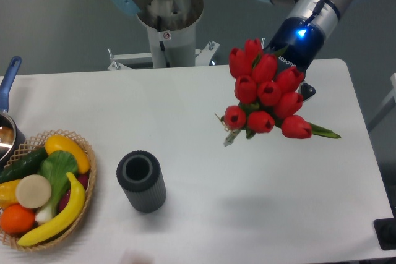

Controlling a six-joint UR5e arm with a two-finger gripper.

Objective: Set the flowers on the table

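The flowers (pixel 265 93), a bunch of red tulips with green leaves and twine around the stems, hang in the air over the right half of the white table (pixel 198 214). Their stem ends (pixel 230 137) point down and to the left. The blooms cover most of my gripper, but part of its dark body and a finger piece still show at the right edge of the bunch, by the arm's wrist (pixel 297 38) with a blue light. The bunch stays up against the wrist, which means it is held.
A dark ribbed cylinder vase (pixel 142 181) stands left of centre. A wicker basket (pixel 86 199) of fruit and vegetables sits at the left edge, with a blue-handled pot (pixel 6 115) behind it. The robot base (pixel 167 17) stands at the table's far edge.
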